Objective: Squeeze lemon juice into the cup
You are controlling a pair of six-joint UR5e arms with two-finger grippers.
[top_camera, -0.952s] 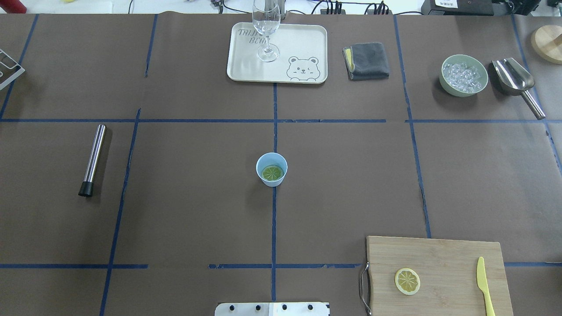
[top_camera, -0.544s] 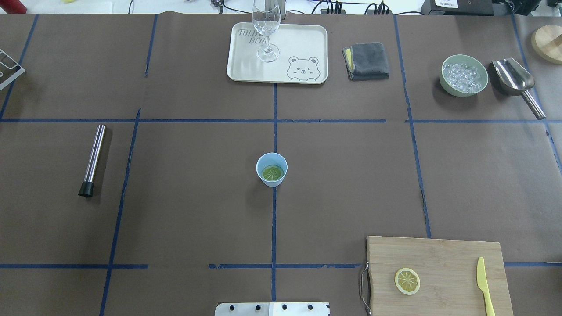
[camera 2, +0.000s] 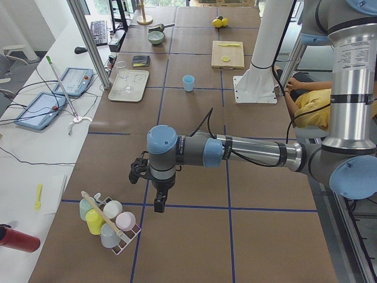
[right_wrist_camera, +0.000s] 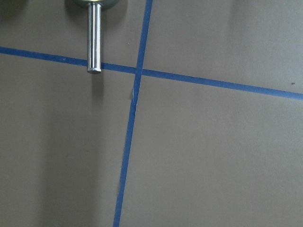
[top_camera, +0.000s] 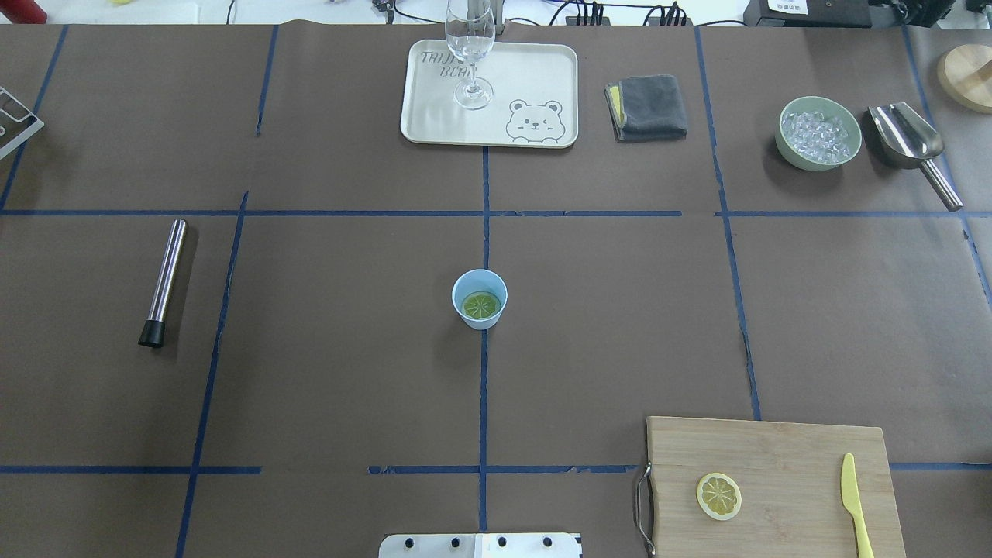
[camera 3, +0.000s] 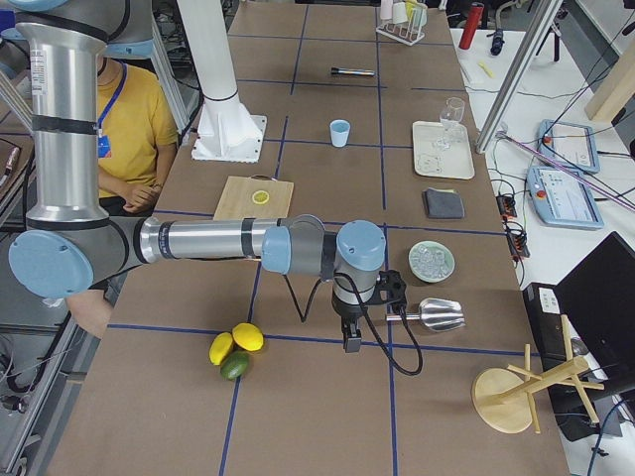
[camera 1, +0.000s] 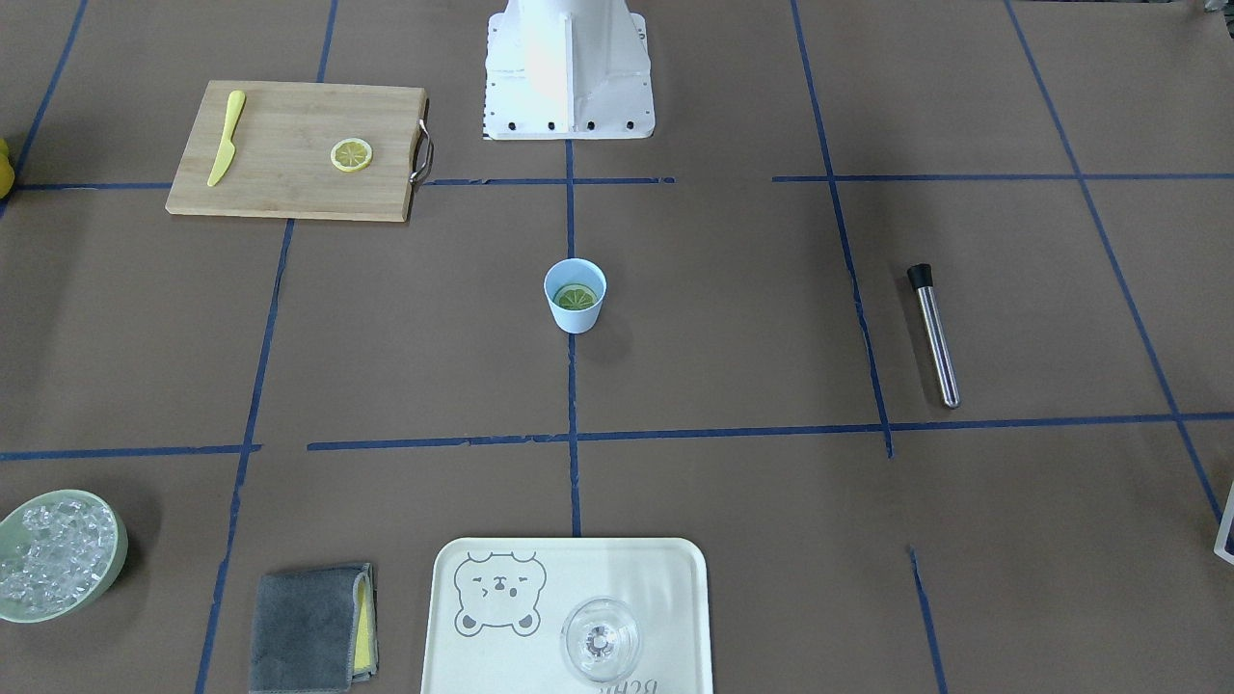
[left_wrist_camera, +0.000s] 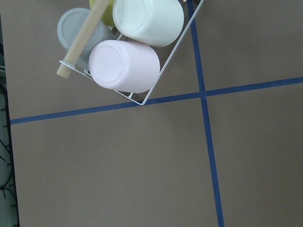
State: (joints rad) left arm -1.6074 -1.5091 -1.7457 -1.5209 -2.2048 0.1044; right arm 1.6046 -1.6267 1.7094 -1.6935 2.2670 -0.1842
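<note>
The light-blue cup (top_camera: 480, 284) stands upright at the table's middle, on the centre tape line; it also shows in the front view (camera 1: 576, 323). A greenish lemon slice (top_camera: 480, 305) lies flat inside it. A second yellow lemon slice (top_camera: 718, 496) lies on the wooden cutting board (top_camera: 775, 449). Neither gripper is near the cup. My left gripper (camera 2: 158, 203) hangs over the table's left end by a cup rack. My right gripper (camera 3: 349, 342) hangs over the right end by the scoop. I cannot tell whether either is open or shut.
A yellow plastic knife (top_camera: 855, 508) lies on the board. A tray (top_camera: 535, 77) with a wine glass (top_camera: 470, 54), a grey cloth (top_camera: 647, 107), a green bowl of ice (top_camera: 819, 132), a metal scoop (top_camera: 911, 147) and a steel muddler (top_camera: 163, 283) are also on the table.
</note>
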